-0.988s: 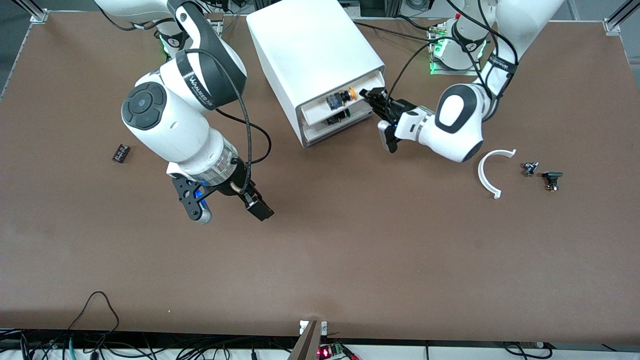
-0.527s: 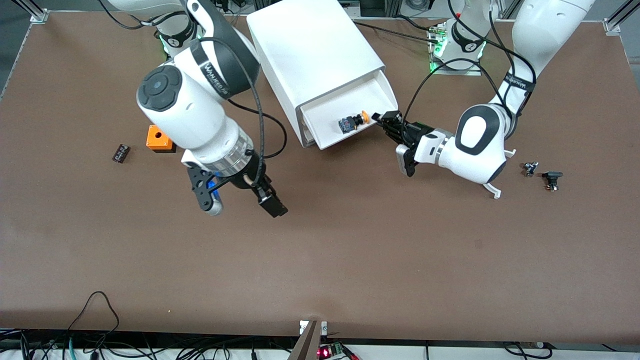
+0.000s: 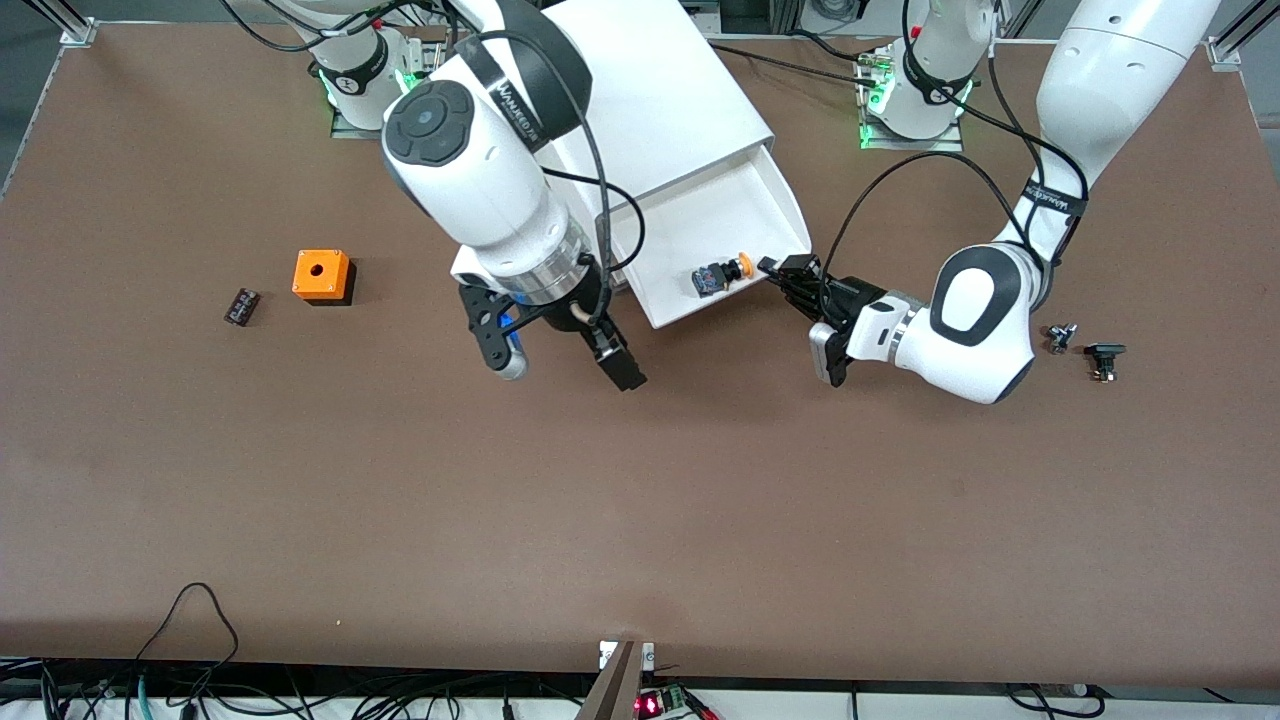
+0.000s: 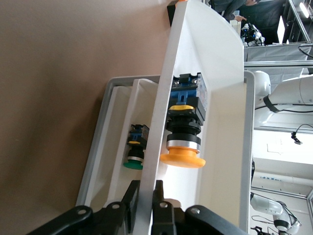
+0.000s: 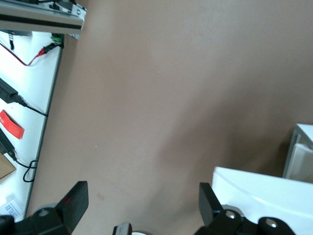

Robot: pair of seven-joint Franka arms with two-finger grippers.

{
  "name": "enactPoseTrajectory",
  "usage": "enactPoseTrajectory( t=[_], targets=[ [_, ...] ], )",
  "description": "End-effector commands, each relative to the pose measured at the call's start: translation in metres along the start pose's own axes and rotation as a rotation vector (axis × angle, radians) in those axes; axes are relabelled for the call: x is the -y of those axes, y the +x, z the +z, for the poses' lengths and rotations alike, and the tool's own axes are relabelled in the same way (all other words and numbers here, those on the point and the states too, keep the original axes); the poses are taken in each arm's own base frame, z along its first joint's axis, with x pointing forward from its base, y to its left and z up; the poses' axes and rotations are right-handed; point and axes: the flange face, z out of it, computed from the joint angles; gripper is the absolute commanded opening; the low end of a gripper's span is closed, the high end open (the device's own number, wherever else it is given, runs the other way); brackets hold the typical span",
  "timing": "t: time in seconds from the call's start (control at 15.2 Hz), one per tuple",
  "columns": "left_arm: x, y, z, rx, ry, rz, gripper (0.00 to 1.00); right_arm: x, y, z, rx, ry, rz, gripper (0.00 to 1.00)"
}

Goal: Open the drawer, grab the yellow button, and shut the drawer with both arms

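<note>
Drawer (image 3: 735, 230) pulled out, front wall pinched by left gripper (image 3: 785, 270); button (image 3: 722, 273) inside. Right gripper (image 3: 558, 350) spread wide, empty, over table (image 3: 640, 500).

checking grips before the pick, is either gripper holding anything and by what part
The left gripper is shut on the drawer front wall's edge. The right gripper is open, holding nothing.
</note>
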Motion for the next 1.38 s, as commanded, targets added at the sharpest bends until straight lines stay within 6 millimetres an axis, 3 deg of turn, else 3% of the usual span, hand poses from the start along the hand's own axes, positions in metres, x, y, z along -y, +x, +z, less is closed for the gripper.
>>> enactPoseTrajectory(
  t=[0.0, 0.07, 0.13, 0.4, 0.66, 0.92, 1.12, 1.32],
  targets=[
    [0.013, 0.001, -0.017, 0.009, 0.056, -0.021, 0.00, 0.001, -0.018, 0.015, 0.001, -0.003, 0.048, 1.00],
    [0.013, 0.001, -0.018, 0.008, 0.056, -0.015, 0.96, -0.002, -0.029, 0.018, 0.006, -0.008, 0.052, 1.00],
    [0.010, 0.001, -0.017, 0.011, 0.054, -0.016, 1.00, -0.004, -0.039, 0.022, 0.012, -0.006, 0.063, 1.00],
    [-0.007, 0.002, -0.026, 0.029, 0.043, -0.062, 1.00, -0.013, -0.071, 0.048, 0.027, -0.005, 0.081, 1.00],
    [-0.047, 0.008, -0.060, 0.083, 0.102, -0.192, 1.00, -0.032, -0.107, 0.077, 0.024, -0.065, 0.057, 1.00],
    [-0.094, 0.011, -0.105, 0.094, 0.249, -0.333, 1.00, -0.046, -0.125, 0.102, 0.019, -0.107, 0.059, 1.00],
    [-0.124, 0.011, -0.126, 0.080, 0.422, -0.392, 1.00, -0.053, -0.131, 0.112, 0.008, -0.132, 0.053, 1.00],
    [-0.145, 0.009, -0.133, 0.087, 0.638, -0.433, 1.00, -0.058, -0.134, 0.117, -0.010, -0.147, 0.037, 1.00]
  ],
)
